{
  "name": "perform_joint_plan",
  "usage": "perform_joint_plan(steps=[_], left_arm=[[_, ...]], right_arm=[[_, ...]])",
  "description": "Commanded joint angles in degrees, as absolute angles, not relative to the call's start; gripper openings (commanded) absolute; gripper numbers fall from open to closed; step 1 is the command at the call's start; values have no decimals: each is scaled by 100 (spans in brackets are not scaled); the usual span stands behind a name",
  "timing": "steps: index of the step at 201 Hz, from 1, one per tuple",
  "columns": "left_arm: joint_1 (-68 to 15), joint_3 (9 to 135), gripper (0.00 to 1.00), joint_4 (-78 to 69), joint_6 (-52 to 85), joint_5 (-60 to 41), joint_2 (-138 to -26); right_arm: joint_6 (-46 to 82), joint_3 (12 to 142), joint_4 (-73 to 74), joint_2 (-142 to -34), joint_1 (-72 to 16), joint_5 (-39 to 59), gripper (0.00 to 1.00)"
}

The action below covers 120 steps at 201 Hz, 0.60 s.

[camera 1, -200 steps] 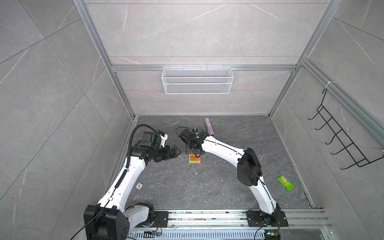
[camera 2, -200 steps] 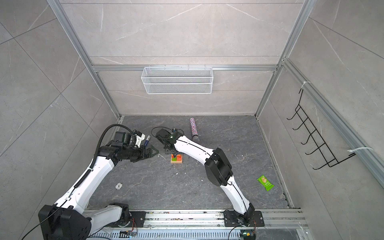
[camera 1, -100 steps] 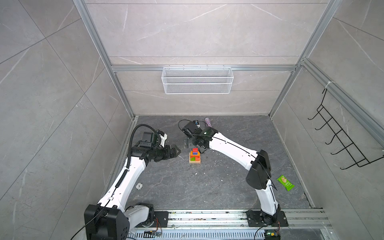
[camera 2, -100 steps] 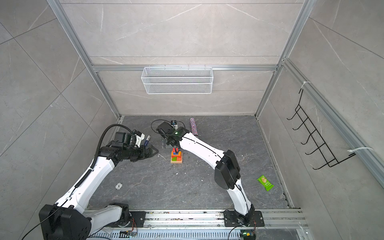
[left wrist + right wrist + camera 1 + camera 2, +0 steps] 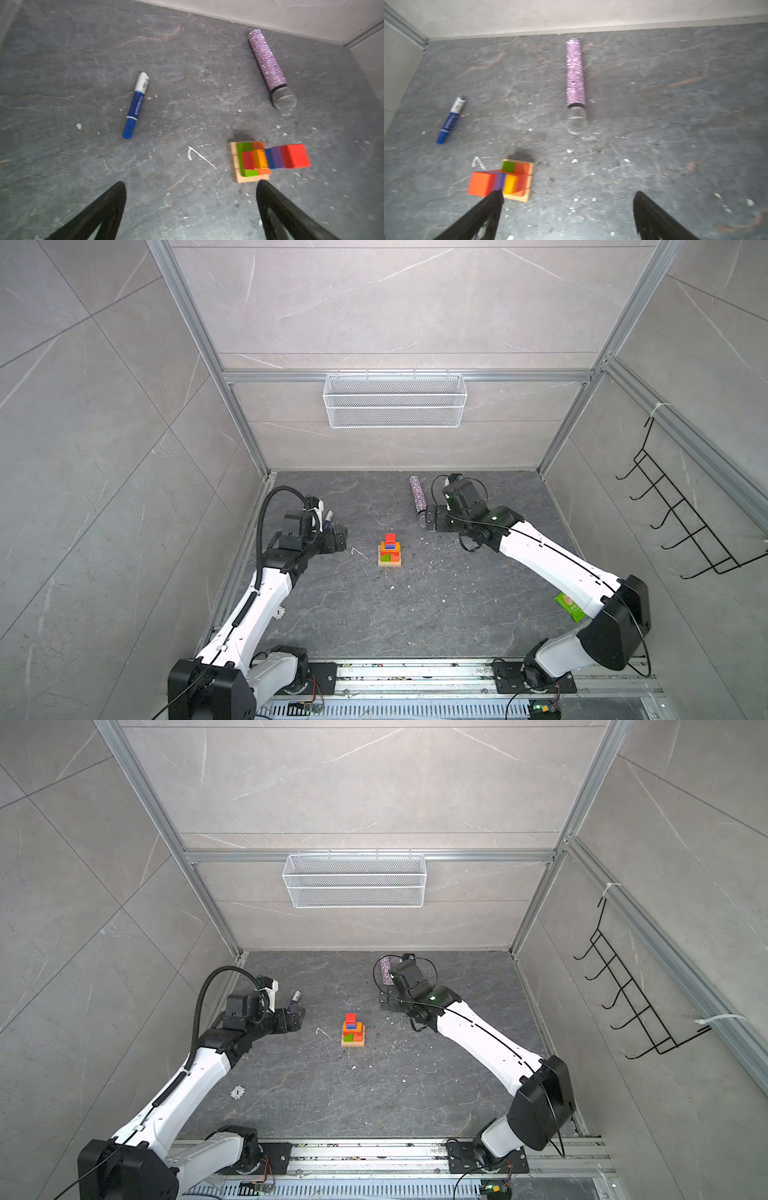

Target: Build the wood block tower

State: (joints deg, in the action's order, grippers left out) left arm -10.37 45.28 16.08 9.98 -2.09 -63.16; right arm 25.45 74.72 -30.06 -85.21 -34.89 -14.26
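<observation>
Your left gripper [image 5: 191,184] hangs low, jaws spread wide and empty, to the left of the tower [image 5: 390,549]. Your right gripper [image 5: 569,192] is just as wide and holds nothing, off to the tower's right. The tower stands free between them, with a red cube [image 5: 390,537] on top. A blue marker [image 5: 136,106] lies just beside the left gripper and a glittery microphone [image 5: 268,62] near the right one. A green packet [image 5: 569,605] is partly hidden under the right arm [image 5: 548,564].
</observation>
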Motion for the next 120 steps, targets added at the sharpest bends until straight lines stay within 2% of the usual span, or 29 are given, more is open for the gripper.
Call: perform_joint_plan(steps=[1, 40, 71, 120], left_arm=[[-852, 4252, 99, 331, 106, 627, -6455], [-339, 3466, 99, -1134, -301, 42, -6887], [-248, 3231, 99, -1924, -803, -171, -7546], [257, 3073, 99, -2833, -473, -943, -8393]], right_arm=[[2072, 6895, -2309, -8095, -3289, -1446, 100], [1810, 6197, -1883, -7709, -3023, -1825, 100], [1638, 5650, -1533, -7474, -2728, -2565, 100], [1331, 4145, -42, -6872, -2195, -3310, 100]])
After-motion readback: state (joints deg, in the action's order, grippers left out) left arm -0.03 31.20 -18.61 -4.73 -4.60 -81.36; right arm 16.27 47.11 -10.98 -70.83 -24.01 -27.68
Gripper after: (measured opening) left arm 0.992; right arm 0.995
